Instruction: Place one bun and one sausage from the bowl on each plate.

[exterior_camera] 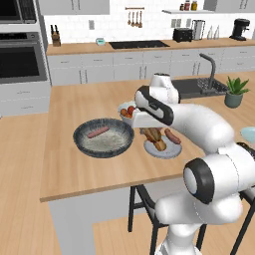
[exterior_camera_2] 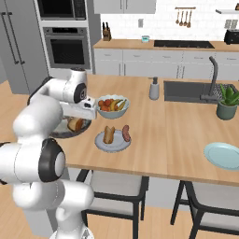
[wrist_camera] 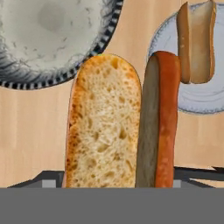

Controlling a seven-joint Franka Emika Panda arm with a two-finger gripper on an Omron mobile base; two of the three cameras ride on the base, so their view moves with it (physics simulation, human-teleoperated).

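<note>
The gripper (wrist_camera: 111,177) holds a split bun (wrist_camera: 120,122) above the counter (wrist_camera: 30,127) — bowl (wrist_camera: 52,43) beyond on one side, plate (wrist_camera: 205,94) on the other.

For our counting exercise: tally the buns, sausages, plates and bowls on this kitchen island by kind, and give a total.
Buns: 2 (held bun, plated bun)
Sausages: 2 (bowl sausage, plated sausage)
Plates: 2 (full plate, bare plate)
Bowls: 2 (dark bowl, fruit bowl)
Total: 8
</note>
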